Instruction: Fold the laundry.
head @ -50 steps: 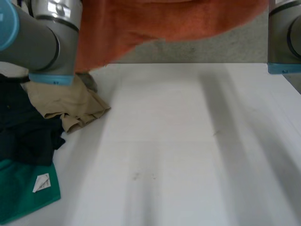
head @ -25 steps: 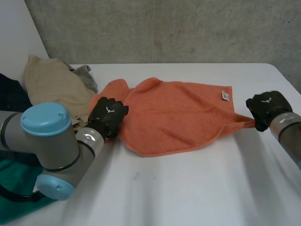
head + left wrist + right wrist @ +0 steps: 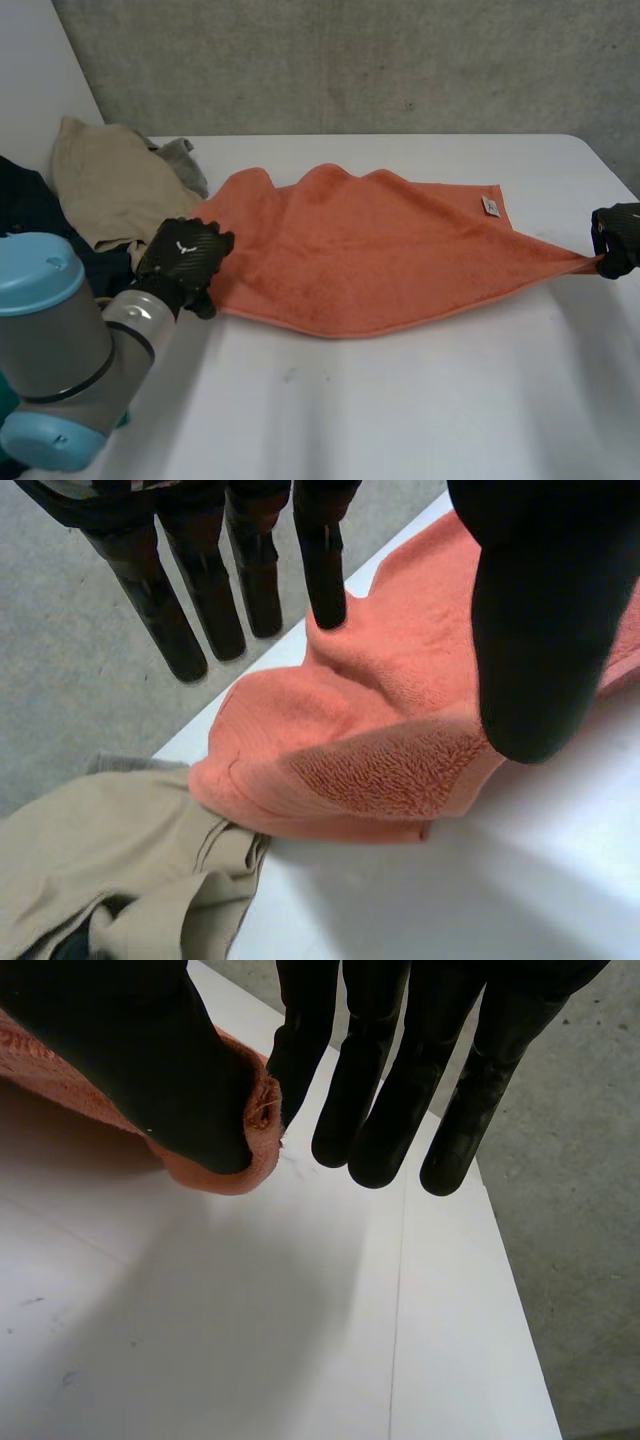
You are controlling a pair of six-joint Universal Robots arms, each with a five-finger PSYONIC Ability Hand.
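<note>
While your left robot hand (image 3: 185,258) is open at the orange towel's left corner and your right robot hand (image 3: 615,238) pinches the right corner, it lies stretched across the surface (image 3: 400,420); a beige garment (image 3: 110,185) crowds that left corner.

The orange terry towel (image 3: 370,250) lies spread across the middle of the white table (image 3: 400,420), held only by the right hand (image 3: 615,238) at its right corner, with the left hand open at the towel's left end. A crumpled beige garment (image 3: 110,185) touches the towel's left end. A small grey cloth (image 3: 182,160) lies behind the beige garment, and a dark garment (image 3: 30,215) lies further left.
</note>
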